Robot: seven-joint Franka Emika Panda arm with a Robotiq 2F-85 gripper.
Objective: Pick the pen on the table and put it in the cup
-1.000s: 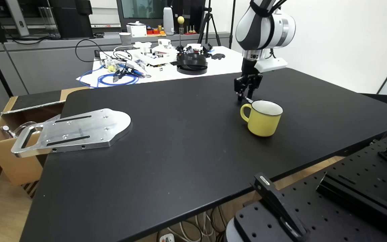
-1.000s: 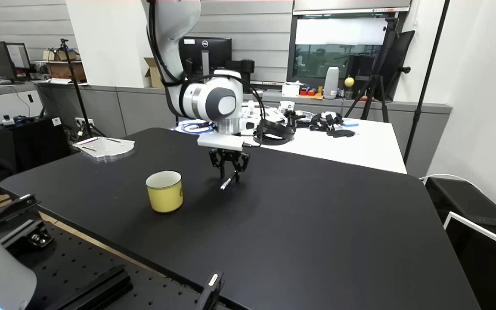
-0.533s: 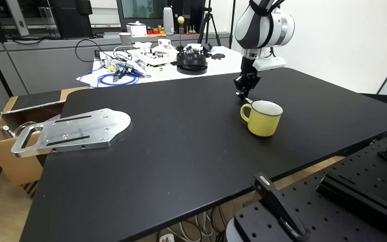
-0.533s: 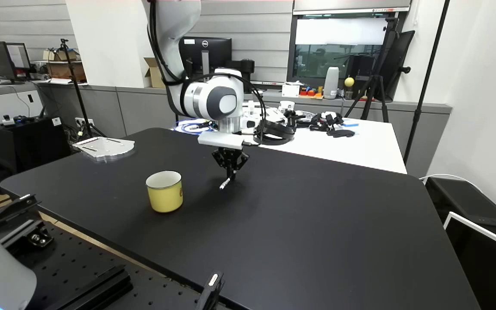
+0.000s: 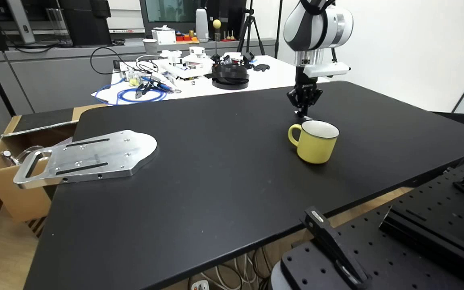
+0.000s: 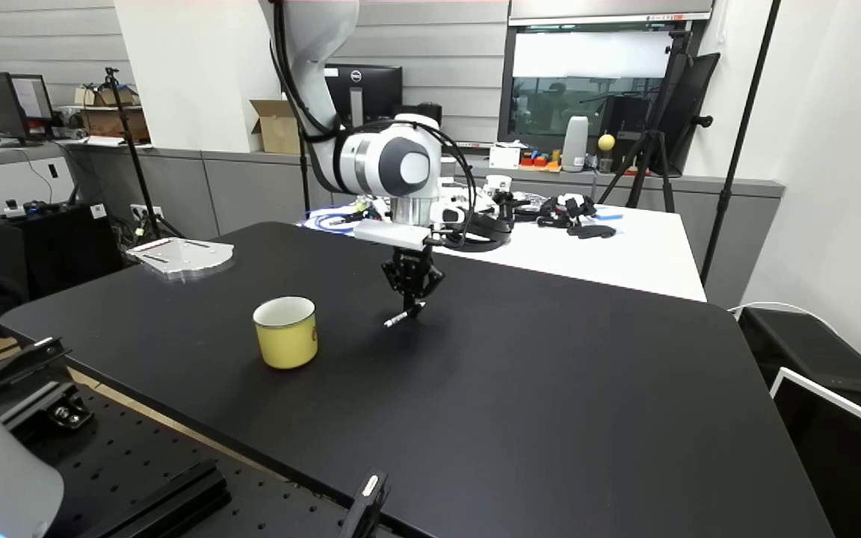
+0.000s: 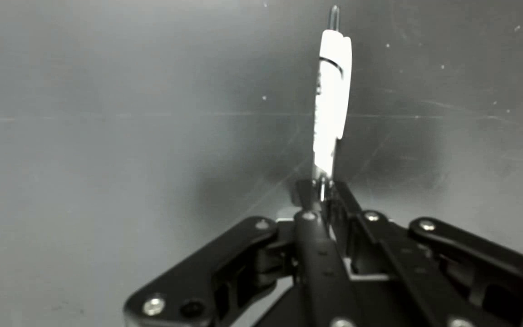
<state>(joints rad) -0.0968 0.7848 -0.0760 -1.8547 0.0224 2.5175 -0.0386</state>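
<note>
In the wrist view the pen (image 7: pixel 329 95) points away from my gripper (image 7: pixel 321 193), its white body bright against the dark surface. Both fingertips are closed round the pen's near part, and its far end sticks out in front of them. Both exterior views show the gripper (image 6: pixel 411 308) low at the tabletop with the pen (image 6: pixel 399 318) slanting across its tips; whether the pen touches the table (image 6: pixel 550 388) I cannot tell. The yellow cup (image 6: pixel 286 340) stands upright on the table a short way off, and in an exterior view the cup (image 5: pixel 315 147) partly overlaps the pen's end.
A flat metal plate (image 5: pixel 95 155) lies at the table's edge beside an open cardboard box (image 5: pixel 22 193). Behind stands a white table (image 6: pixel 625 254) cluttered with cables and parts. A black perforated mounting plate (image 5: pixel 397 241) borders the near side.
The jaws, apart around the pen a second ago, have come together on it. Since half a second ago the gripper has shifted right in both exterior views, and the pen has swung to another angle.
</note>
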